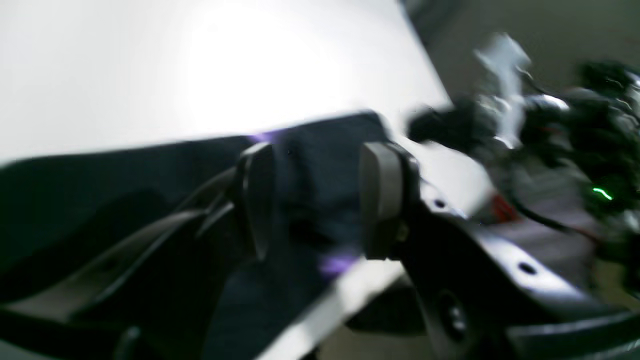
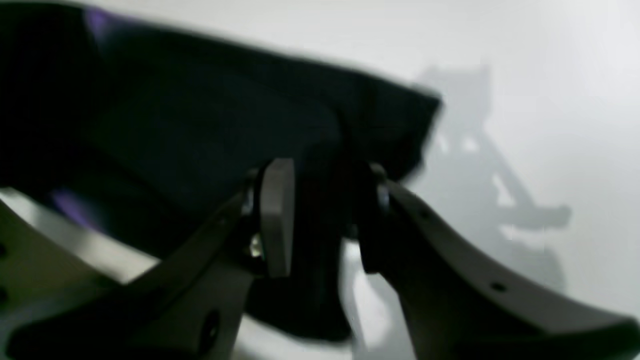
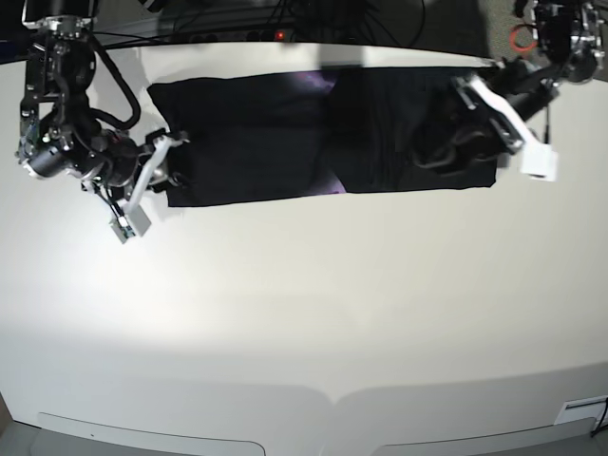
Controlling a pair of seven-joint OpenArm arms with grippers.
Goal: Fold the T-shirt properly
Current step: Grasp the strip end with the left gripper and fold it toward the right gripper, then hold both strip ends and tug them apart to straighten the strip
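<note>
Overhead, white table (image 3: 304, 313) under T-shirt (image 3: 285, 133).

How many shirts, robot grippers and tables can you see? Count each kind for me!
T-shirt: 1
Grippers: 2, left gripper and right gripper
Table: 1
Total: 4
</note>
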